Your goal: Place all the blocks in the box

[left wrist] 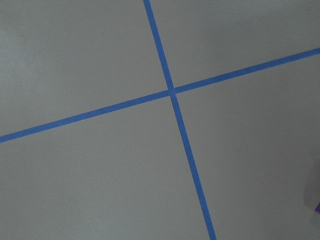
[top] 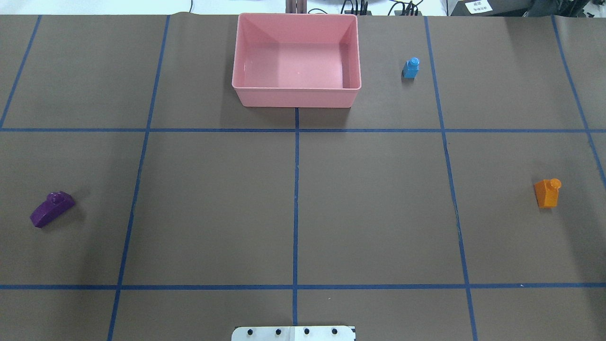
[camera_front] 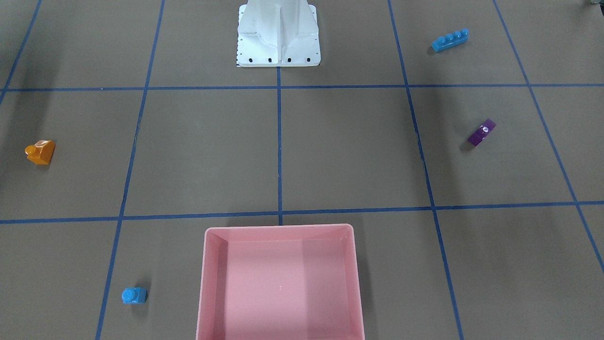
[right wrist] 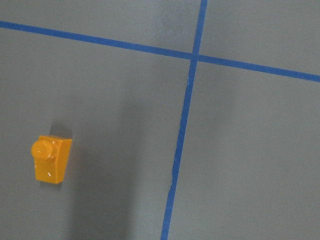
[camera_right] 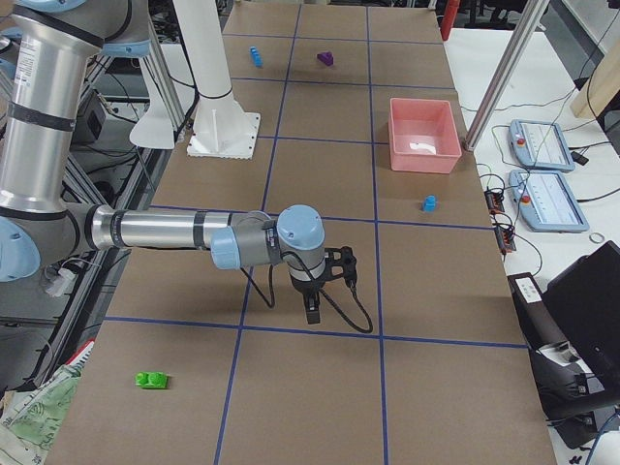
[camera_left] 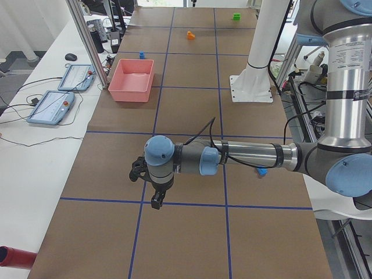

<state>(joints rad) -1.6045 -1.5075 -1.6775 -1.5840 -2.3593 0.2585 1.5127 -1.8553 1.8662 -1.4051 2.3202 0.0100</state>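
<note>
Brown gridded worktop (camera_front: pixel 203 151), seen from the front: pink box (camera_front: pixel 283 288) at the near edge, small blue block (camera_front: pixel 134 295) near it. The orange block (camera_front: pixel 41 152), purple block (camera_front: pixel 482 132) and long blue block (camera_front: pixel 450 40) lie well apart.

Left side view: left end effector (camera_left: pixel 156 200) hangs over the worktop.

Right side view: right end effector (camera_right: pixel 312 310) does likewise, and the green block (camera_right: pixel 151 381) lies in the foreground. Whether either is apart or together cannot be told.

No text, number or brand can be read in any view. A small white label (top: pixel 475 5) beyond the table's (top: pixel 378 213) far edge bears dark marks too small to make out. The handheld screens (camera_right: pixel 550 201) beside the table show nothing legible.
</note>
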